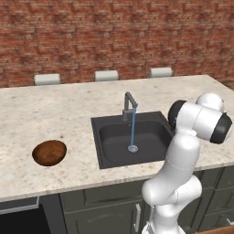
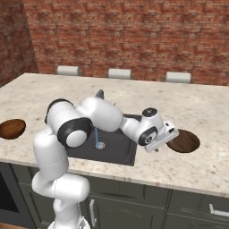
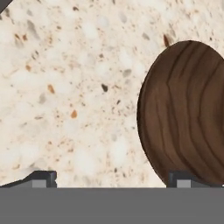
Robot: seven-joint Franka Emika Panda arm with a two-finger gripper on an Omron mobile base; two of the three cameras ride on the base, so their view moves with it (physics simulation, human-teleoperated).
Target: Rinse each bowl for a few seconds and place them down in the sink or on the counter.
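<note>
Gripper (image 2: 163,139): wide open, empty — hanging low over the counter (image 2: 201,112), just beside the right bowl (image 2: 184,141).
Right bowl: on the counter, right of the sink (image 2: 117,152).
Left bowl (image 1: 49,152): on the counter, well left of the sink.
Feel: probably light, hard wood, smooth — could slip.
Hold: best to pinch the rim, one finger inside, one outside.
Water: running from the faucet (image 1: 129,105).

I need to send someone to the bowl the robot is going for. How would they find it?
Start at the black sink in the beige counter. The wooden bowl lies right of it, beside the open gripper; the other bowl sits far left, alone.
</note>
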